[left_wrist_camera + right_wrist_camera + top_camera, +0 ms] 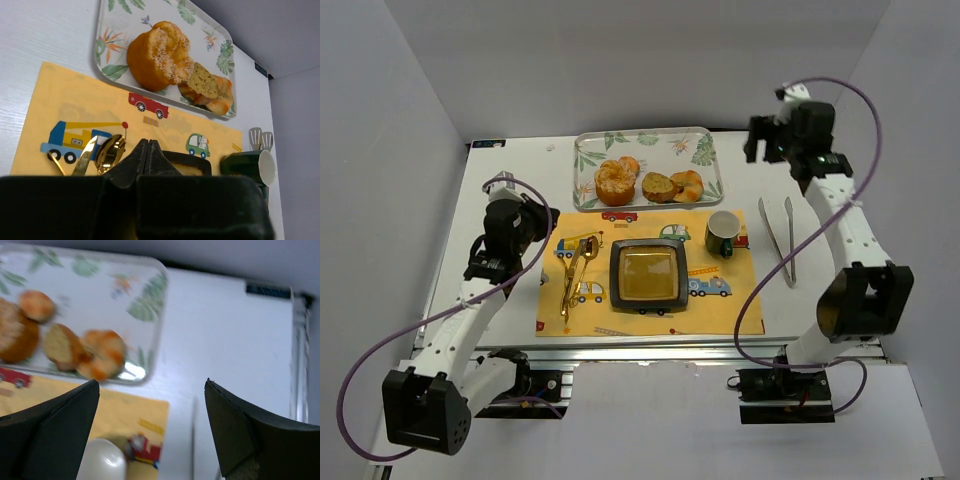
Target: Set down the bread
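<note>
On the tray [650, 142], toward its near edge: bread [614, 180] in a cluster (sugared bun, cut slice, small rolls). Right of the tray, up in the air: right gripper [151, 385], jaws spread wide, holding nothing. Near-left of the tray, beside the mat [712, 306]: left gripper [148, 148], jaws pressed together, empty. Just near the tray: plate [648, 246] and cup [723, 233] on that mat.

Beyond the black left fingers [137, 161] lies a yellow placemat [60, 95] printed with a blue-and-yellow crane truck, a red car and a green car. Past it, a white tray [106, 35] with green leaves and orange flowers carries a golden-brown bun [155, 55] crusted with pale sugar. Between the black right fingers [55, 425] shows white tabletop [225, 330].
</note>
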Robot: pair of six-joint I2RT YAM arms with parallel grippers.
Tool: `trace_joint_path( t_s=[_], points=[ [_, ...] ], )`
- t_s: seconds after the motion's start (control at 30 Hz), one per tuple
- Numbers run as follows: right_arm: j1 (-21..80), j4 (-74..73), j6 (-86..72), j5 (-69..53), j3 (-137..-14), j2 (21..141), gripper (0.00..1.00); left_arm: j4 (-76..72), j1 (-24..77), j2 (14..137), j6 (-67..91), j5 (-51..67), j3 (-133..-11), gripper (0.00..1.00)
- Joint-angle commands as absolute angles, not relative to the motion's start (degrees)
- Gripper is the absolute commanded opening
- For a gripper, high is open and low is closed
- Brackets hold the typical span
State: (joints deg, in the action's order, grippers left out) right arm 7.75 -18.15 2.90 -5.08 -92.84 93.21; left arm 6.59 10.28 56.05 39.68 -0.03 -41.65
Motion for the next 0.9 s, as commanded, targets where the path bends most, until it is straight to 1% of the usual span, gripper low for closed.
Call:
trace_joint_path(
  t_s=[0.0,0.03,0.07,0.1,0.13,0.17,0.2,0.23,0.27,0.3,0.33,0.37,0.4,0.43,0.47,0.5,0.53,0.57,0.6,0.63,0.67,0.7,0.73,0.8,0.87],
  points=[
    [0.9,-18.5,3.4,-6.8,-81.0,88.6,0.89,2.6,10.4,57.5,39.4,3.6,-44.9,0.06],
    [-3.0,-17.4,6.6,-8.4,-75.8,87.2,0.89,1.8,10.4,57.7,39.5,4.0,-45.0,0.11],
    [-4.8,-16.3,9.5,-10.9,-73.2,84.1,0.83,1.4,10.4,58.0,39.6,4.1,-44.9,0.2],
    [-6.9,-16.1,13.8,-21.2,-70.7,82.5,0.75,1.1,10.4,58.4,40.0,4.2,-44.7,0.35],
    [-11.6,-17.6,22.6,-26.5,-68.6,81.2,0.61,0.6,10.4,58.4,40.2,4.4,-44.6,0.65],
    [-13.7,-17.3,24.3,-31.3,-64.6,79.2,0.43,0.4,10.4,58.4,40.3,4.3,-44.4,0.75],
    [-16.5,-18.4,25.6,-37.0,-63.0,78.8,0.12,0.4,10.4,58.4,40.4,4.2,-44.0,0.8],
    [-17.3,-19.2,26.5,-38.2,-61.7,78.7,0.03,0.4,10.4,58.3,40.5,4.3,-43.9,0.83],
    [-17.9,-20.3,28.4,-39.0,-59.4,78.9,0.04,0.4,10.4,58.3,40.5,4.0,-43.8,0.86],
    [-18.5,-20.8,29.0,-40.2,-58.3,79.1,0.14,0.4,10.4,57.9,40.6,4.0,-43.4,0.86],
    [-19.2,-21.4,29.1,-39.7,-57.2,79.4,0.34,0.4,10.4,57.7,40.6,4.0,-43.2,0.86],
    [-19.2,-21.6,28.7,-38.2,-56.3,80.6,0.71,0.4,10.4,57.7,40.6,3.9,-43.2,0.84],
    [-19.3,-21.6,28.1,-35.4,-54.8,80.9,0.87,0.4,10.4,57.5,40.5,4.0,-43.0,0.81],
    [-19.3,-19.4,27.4,-33.5,-53.6,81.4,0.89,0.4,10.4,57.0,40.5,4.1,-42.6,0.77],
    [-19.2,-17.8,25.6,-31.8,-51.4,81.4,0.89,0.4,10.4,56.8,40.5,4.6,-42.3,0.5],
    [-19.3,-15.8,24.3,-27.3,-50.2,81.5,0.89,0.4,10.4,56.4,40.7,4.6,-41.8,0.26],
    [-19.3,-13.1,22.4,-25.0,-48.9,81.3,0.89,-1.4,10.4,55.8,41.0,4.3,-40.5,0.1],
    [-19.3,-9.3,21.0,-21.1,-47.9,81.5,0.89,-1.8,10.4,55.6,41.5,4.6,-39.8,0.04],
    [-19.3,-8.4,20.7,-20.0,-46.9,81.6,0.89,-2.3,10.4,55.3,41.7,4.7,-39.2,0.08],
    [-19.2,-7.0,20.0,-18.0,-46.2,81.7,0.9,-2.5,10.4,54.9,41.9,4.7,-38.2,0.18],
    [-19.2,-5.3,19.5,-16.2,-45.9,82.2,0.89,-2.3,10.4,54.8,42.1,4.7,-37.9,0.32],
    [-18.9,-5.3,19.7,-15.0,-46.1,83.0,0.89,-2.2,10.5,54.8,42.1,4.3,-37.7,0.59],
    [-18.7,-5.4,19.6,-13.6,-46.9,83.8,0.89,-1.5,10.4,54.7,42.1,4.2,-37.5,0.66],
    [-18.6,-5.5,19.3,-12.0,-48.0,86.5,0.88,-0.4,10.4,54.3,41.1,3.7,-37.7,0.74],
    [-18.4,-4.4,19.2,-12.6,-48.4,88.8,0.88,-0.4,10.4,54.1,40.6,3.3,-37.5,0.74]
  ],
)
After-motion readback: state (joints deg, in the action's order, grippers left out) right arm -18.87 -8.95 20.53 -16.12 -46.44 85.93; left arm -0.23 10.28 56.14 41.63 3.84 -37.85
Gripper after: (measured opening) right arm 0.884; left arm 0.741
